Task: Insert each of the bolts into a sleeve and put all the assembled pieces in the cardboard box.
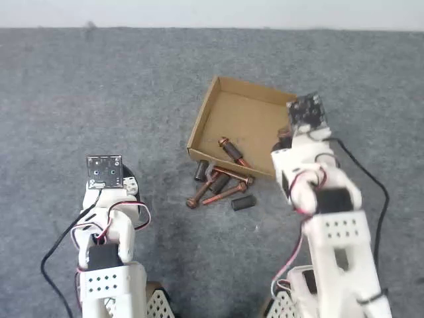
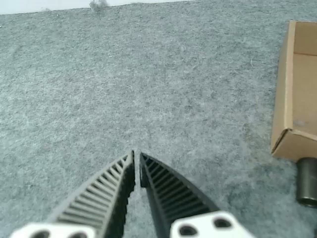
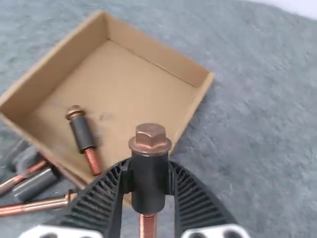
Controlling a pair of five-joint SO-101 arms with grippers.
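My right gripper (image 3: 148,167) is clamped on a black cylindrical sleeve (image 3: 148,191) with a copper hex-head bolt (image 3: 150,140) pushed through it. The long axis of this piece runs across my fingers. The hex head points up and the threaded tip points down. In the high view I hold it at the 4 o'clock edge of the open brown cardboard box (image 1: 199,126).

1 assembled bolt-and-sleeve piece (image 1: 232,151) lies flat on the box floor, near the wall that faces me. Its axis runs from 11 to 5 o'clock, with the head at 11.

Outside the box, at 7 o'clock from its centre, loose copper bolts (image 1: 225,192) and loose black sleeves (image 1: 243,203) lie flat on the grey carpeted table (image 1: 99,86). The bolts' axes run roughly from 8 to 2, 7 to 1 and 10 to 4 o'clock.

My left gripper (image 2: 137,159) is closed on nothing, its ribbed fingers meeting at the tips. It sits over carpet, well apart from the box at 8 o'clock.
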